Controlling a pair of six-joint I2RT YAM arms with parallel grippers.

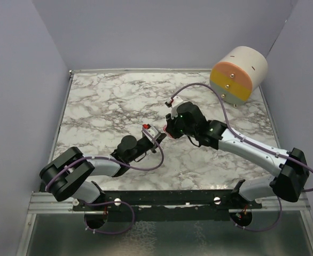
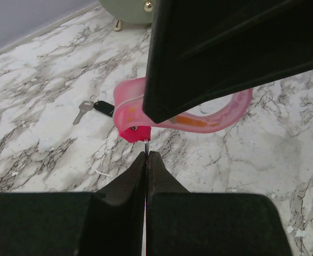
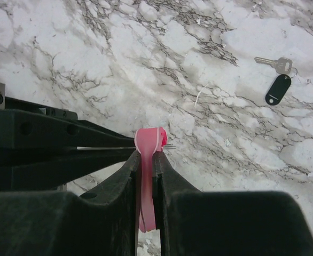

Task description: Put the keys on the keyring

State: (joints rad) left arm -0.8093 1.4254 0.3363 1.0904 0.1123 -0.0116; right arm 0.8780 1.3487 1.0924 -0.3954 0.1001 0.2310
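Right wrist shows a slim pink keyring (image 3: 147, 176).

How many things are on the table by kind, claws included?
key: 1
pink keyring: 1
striped drum: 1
claws: 2 (left claw, right claw)
Total: 5

A table top (image 1: 108, 101) patterned as white marble with grey veining is recorded. It is enclosed by a plain lavender-grey left wall (image 1: 17, 80), far wall (image 1: 162, 32) and right wall (image 1: 306, 80). A drum-shaped stool (image 1: 239, 74), banded cream, orange, yellow and green, is seen tilted at the far right corner. A metal rail (image 1: 44, 201) is fitted along the near edge. Lighting is even; shadows are soft.
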